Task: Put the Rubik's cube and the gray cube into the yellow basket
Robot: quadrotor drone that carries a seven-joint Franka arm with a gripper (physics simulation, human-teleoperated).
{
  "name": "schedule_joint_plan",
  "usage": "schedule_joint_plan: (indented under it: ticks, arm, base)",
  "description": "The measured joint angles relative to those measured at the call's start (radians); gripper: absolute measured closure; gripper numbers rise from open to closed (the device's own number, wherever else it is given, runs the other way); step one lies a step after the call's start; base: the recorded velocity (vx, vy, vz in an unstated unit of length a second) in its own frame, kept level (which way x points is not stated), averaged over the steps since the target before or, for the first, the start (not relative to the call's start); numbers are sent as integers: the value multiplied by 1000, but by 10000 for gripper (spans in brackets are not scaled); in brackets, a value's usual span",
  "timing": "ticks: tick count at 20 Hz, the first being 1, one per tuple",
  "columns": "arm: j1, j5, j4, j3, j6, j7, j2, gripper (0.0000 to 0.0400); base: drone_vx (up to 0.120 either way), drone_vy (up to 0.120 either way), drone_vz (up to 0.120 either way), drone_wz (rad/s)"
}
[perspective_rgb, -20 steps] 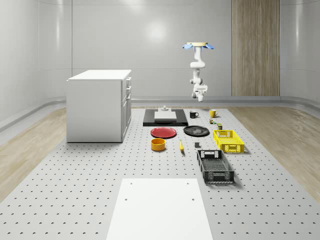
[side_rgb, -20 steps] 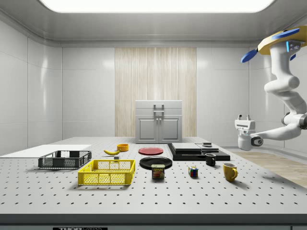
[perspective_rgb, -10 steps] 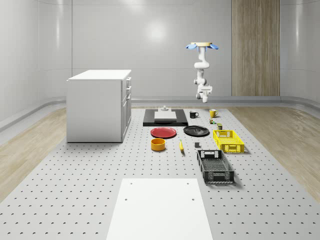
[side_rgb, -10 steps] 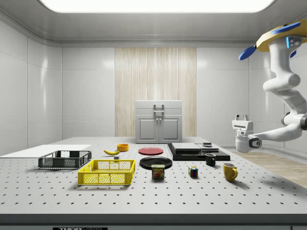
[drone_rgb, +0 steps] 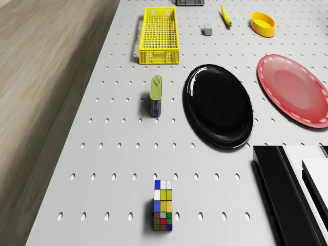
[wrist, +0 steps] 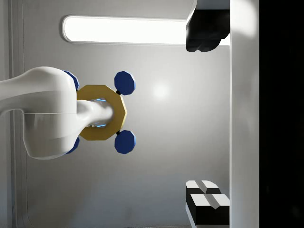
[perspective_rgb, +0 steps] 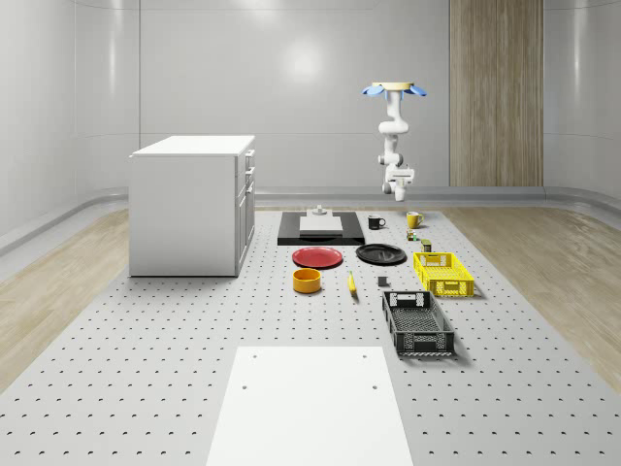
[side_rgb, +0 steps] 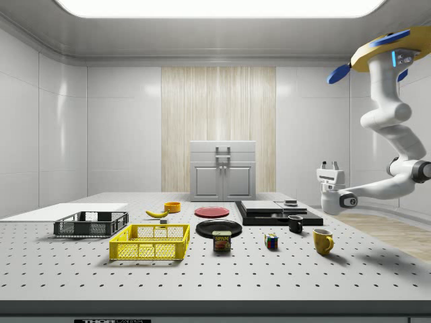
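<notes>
The Rubik's cube (drone_rgb: 163,211) (side_rgb: 271,241) (perspective_rgb: 411,234) stands on the perforated table near the far right corner. The small gray cube (drone_rgb: 207,28) (perspective_rgb: 382,282) lies beside the yellow basket (drone_rgb: 159,56) (side_rgb: 149,250) (perspective_rgb: 446,285), which holds nothing. The drone (perspective_rgb: 395,89) (side_rgb: 384,54) hovers high over the table's far right end. My gripper (side_rgb: 330,163) (perspective_rgb: 399,173) (wrist: 207,114) hangs in the air above the yellow mug, well above the Rubik's cube. It points upward, open, with nothing between its fingers. The wrist view looks up at the drone (wrist: 101,112).
Between Rubik's cube and basket stand a can (drone_rgb: 156,96) and a black plate (drone_rgb: 219,105), with a red plate (drone_rgb: 294,89) beside it. A yellow mug (side_rgb: 322,240), black mug (side_rgb: 295,223), black platform (perspective_rgb: 320,228), black crate (perspective_rgb: 417,323), banana (drone_rgb: 226,15), orange bowl (drone_rgb: 263,23) and white cabinet (perspective_rgb: 189,204) are around.
The drone and arm have drifted toward the side view's left, and the gripper has sunk slightly. The gripper stays open. Nothing on the table moved.
</notes>
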State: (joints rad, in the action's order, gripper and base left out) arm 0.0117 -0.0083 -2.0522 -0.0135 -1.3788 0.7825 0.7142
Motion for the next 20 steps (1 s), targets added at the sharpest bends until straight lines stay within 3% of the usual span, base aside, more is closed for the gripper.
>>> schedule_joint_plan:
  ticks: [12,20]
  arm:
    - [17,-78,-9,-56,-10,10,7,0]
    - [73,-330,-54,-233,-22,45,21,0]
  base:
    - [120,0,0,0]
    - [120,0,-15,0]
